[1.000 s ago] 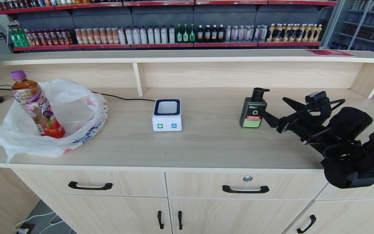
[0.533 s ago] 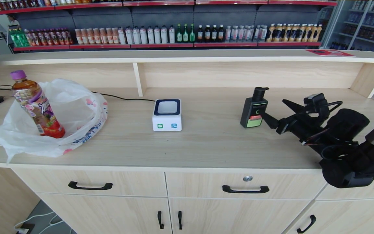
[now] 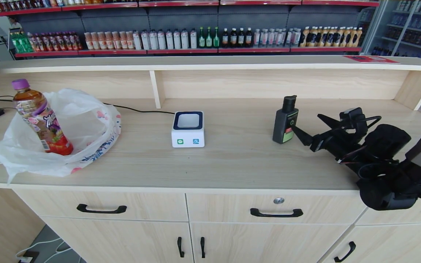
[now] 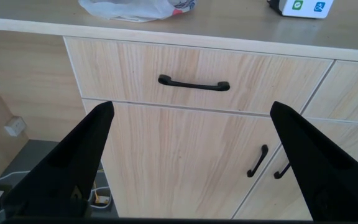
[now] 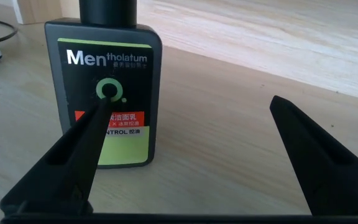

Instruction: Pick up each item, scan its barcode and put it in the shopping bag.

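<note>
On counter (image 3: 232,164), upright pump bottle (image 3: 285,123), right jaws apart

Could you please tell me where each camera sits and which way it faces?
Head view: on the head, facing forward and down at counter, shopping bag, scanner, pump bottle; right gripper shows.
Left wrist view: before the counter, facing the drawer handle past the open left gripper.
Right wrist view: low over the counter, facing the pump bottle; right gripper open.
Shared: pump bottle, head and right wrist; shopping bag and scanner, head and left wrist.
</note>
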`<state>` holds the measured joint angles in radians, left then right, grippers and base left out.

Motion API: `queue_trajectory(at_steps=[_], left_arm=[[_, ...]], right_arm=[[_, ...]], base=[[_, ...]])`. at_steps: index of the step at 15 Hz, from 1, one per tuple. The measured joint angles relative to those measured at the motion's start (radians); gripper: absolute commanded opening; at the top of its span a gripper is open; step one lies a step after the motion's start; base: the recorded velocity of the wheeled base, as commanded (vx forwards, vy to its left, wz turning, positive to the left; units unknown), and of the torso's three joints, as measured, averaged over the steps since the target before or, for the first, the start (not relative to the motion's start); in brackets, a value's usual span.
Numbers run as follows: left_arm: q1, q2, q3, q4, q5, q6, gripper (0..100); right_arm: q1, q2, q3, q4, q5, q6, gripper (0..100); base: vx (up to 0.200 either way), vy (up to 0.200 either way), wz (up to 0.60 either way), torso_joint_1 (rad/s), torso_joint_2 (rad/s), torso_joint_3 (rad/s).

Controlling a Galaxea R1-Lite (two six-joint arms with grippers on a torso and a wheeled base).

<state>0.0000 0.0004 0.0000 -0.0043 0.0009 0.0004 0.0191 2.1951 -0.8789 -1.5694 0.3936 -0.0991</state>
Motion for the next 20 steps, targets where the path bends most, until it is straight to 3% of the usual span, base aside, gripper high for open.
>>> queue_trajectory(at_steps=[16, 20], left_arm=[[0.000, 0.000, 0.000, 0.000, 0.000, 0.000, 100], [0.000, 0.000, 0.000, 0.000, 0.000, 0.000, 100]], right_arm=[[-0.030, 0.067, -0.079, 0.000, -0.001, 0.020, 100], [-0.043, 0.015, 0.007, 0.000, -0.037, 0.022, 100]], base=[[0.000, 0.000, 0.00, 0.000, 0.00, 0.000], [0.000, 0.000, 0.00, 0.000, 0.00, 0.000]])
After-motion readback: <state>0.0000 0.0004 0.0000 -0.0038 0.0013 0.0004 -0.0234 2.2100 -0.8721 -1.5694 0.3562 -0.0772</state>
